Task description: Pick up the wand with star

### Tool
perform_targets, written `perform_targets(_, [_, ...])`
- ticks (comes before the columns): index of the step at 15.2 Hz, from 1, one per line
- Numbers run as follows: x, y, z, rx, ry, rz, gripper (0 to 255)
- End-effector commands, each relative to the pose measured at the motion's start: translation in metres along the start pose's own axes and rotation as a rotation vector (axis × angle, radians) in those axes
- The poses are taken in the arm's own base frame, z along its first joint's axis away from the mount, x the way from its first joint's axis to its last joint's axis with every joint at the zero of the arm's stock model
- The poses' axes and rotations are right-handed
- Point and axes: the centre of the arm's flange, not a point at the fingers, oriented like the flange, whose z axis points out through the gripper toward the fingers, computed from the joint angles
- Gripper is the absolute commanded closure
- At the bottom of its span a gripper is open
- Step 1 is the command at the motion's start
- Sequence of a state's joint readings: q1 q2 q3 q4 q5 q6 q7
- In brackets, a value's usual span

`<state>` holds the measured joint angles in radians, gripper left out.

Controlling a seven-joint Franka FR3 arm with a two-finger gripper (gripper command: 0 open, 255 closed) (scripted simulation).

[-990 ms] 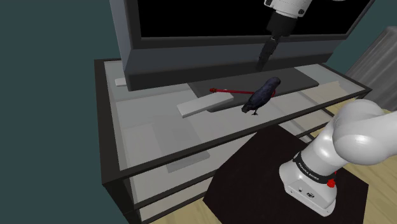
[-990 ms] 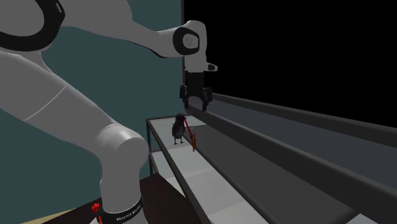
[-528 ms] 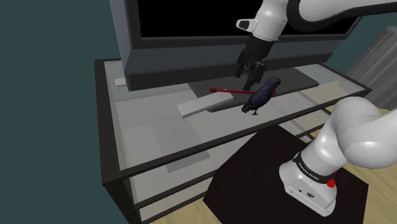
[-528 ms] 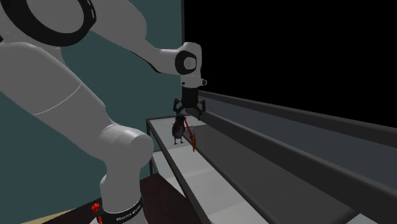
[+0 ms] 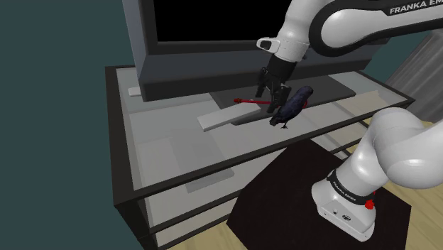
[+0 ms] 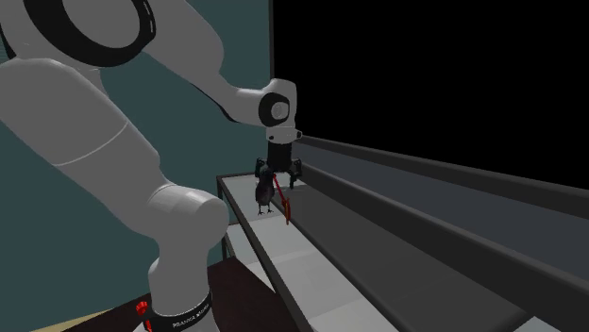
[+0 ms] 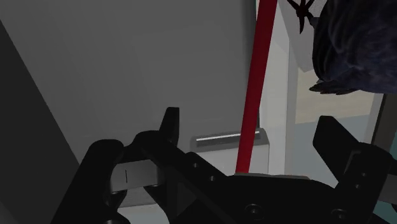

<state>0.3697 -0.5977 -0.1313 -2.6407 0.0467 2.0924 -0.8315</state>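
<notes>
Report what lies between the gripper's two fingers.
In the wrist view the red wand runs between the fingers of the open gripper, touching neither. The dark bird stands beside the wand.

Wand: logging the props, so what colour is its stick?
The wand is red, clearest in the wrist view.

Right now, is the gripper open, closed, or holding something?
The gripper is open; the red wand runs between its fingers, not clasped.

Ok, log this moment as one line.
phase: pre-grasp | fingers: open, straddling red wand shaft | wand: not held | dark bird figure: beside wand
</notes>
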Motion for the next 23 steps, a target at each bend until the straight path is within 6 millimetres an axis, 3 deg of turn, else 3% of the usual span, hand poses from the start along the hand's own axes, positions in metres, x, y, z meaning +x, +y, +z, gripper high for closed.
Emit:
perform_targets(1, [-0.001, 0.001, 0.008, 0.000, 0.000, 0.000, 0])
perform_targets(2, [-0.001, 0.001, 0.008, 0.000, 0.000, 0.000, 0])
perform_targets(3, [-0.001, 0.001, 0.007, 0.000, 0.000, 0.000, 255])
perform_targets(12, [-0.001, 0.001, 0.008, 0.000, 0.000, 0.000, 255])
perform_targets(23, [0.006, -0.002, -0.050, 0.000, 0.000, 0.000, 255])
